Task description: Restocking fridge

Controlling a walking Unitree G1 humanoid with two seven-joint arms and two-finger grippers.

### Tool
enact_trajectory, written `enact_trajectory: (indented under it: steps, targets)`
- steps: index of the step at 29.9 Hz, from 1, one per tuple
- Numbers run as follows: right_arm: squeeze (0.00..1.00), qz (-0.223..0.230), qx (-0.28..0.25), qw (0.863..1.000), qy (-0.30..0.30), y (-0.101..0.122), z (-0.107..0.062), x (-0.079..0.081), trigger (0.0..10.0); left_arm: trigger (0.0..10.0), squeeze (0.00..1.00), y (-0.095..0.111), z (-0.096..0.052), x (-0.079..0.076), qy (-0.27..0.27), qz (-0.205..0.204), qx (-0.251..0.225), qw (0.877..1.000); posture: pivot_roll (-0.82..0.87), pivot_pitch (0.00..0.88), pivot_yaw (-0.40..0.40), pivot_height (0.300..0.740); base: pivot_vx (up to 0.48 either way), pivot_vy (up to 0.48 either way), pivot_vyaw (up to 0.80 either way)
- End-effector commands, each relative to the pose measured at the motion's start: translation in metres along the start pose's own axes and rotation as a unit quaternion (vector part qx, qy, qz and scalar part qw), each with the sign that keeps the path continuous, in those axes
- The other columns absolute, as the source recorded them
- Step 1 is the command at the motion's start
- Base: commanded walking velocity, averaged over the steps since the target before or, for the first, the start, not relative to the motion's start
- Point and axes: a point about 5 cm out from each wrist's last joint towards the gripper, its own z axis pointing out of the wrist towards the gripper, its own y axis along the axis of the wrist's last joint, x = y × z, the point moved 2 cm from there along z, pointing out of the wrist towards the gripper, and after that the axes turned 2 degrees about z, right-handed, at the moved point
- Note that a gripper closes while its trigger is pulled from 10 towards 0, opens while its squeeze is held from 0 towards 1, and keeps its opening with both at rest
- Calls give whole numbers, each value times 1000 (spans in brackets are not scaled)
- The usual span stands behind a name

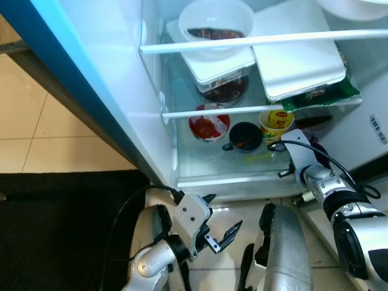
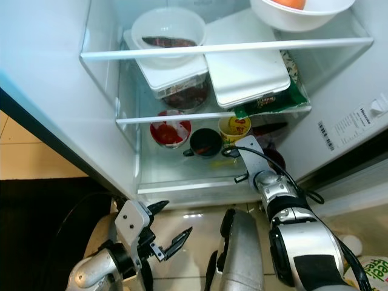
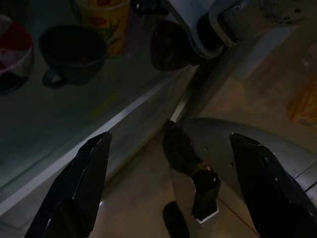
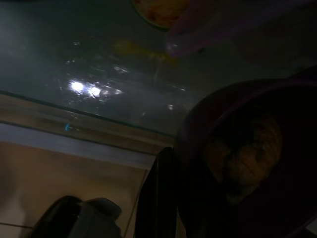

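The fridge [image 1: 121,109] stands open with three glass shelves in sight. On the middle shelf [image 2: 242,112] lie two white lidded boxes, one with a white bowl [image 2: 168,29] on top. The bottom shelf [image 1: 200,163] carries one red cup [image 1: 209,123], one dark mug [image 1: 244,137] and one yellow cup [image 1: 276,120]. The right tool [image 2: 267,159] reaches in beside them, holding a dark bowl [image 4: 247,158] at its rim. The left tool [image 1: 219,233] hangs low over the floor, fingers spread wide and empty.
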Motion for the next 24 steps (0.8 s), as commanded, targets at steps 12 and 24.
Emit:
enact_trajectory:
  steps: [12,24]
  targets:
    - [0,30,-38,999,11,26,0,11,10000,10000,0,2,-15,3,17,4,24,1000,288,467,38,405,0,0,0]
    - [0,19,-61,997,31,42,0,20,10000,10000,0,4,-15,4,25,6,28,999,289,465,38,405,0,0,0]
